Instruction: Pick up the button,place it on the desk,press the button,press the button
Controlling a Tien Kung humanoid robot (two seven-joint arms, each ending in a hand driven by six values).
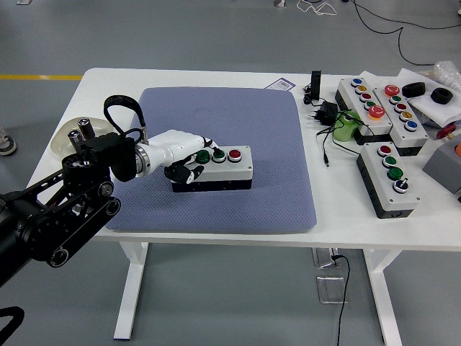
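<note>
Head view: button box resting on the grey mat at the counter centre. Left robot hand, fingers curled, holding nothing, lies at the box's left end beside the green button. Good practice: press straight down with one fingertip, steadying the box against sliding.

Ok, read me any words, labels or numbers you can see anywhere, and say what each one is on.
None can be read.
Label at the mat's far right corner: printed, but too small and blurred.
Button box at the left hand: no print visible.
Button boxes on the right: any markings are too small to tell.
</note>
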